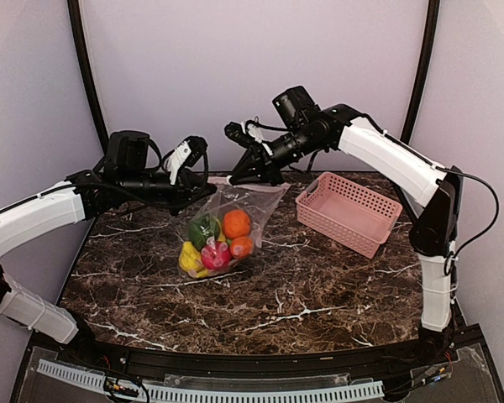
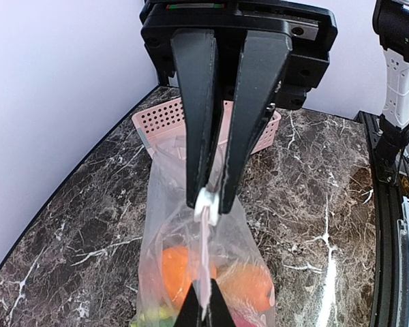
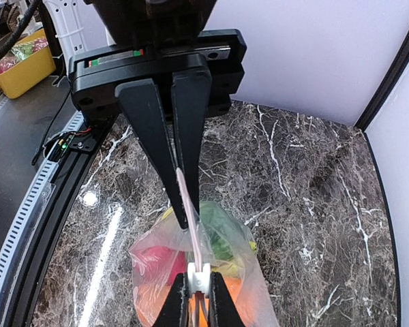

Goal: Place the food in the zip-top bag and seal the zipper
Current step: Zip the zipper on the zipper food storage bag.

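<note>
- The left gripper has its jaws squeezed shut on the zipper; the strip runs up between them.
- The right gripper has its jaws pinched shut on the same strip; a small white bit of the strip sits right at their tips; the two sets of tips are near each other.
- The zip-top bag hangs under both sets of jaws; the food is low in the bag, well below the tips.
- All the food looks to be inside, so I think the job now is closing the strip.
- The left jaws should hold tight and not move; they are the anchor.
- The right jaws should slide along the strip, away from the left tips, squeezing all the way to the far end.
- Pull the strip straight and flat between the two sets of jaws; a bent strip may not press shut.
- Go slow; a hard tug could pull the strip out of the jaws, and the heavy food would drag the bag down.
</note>
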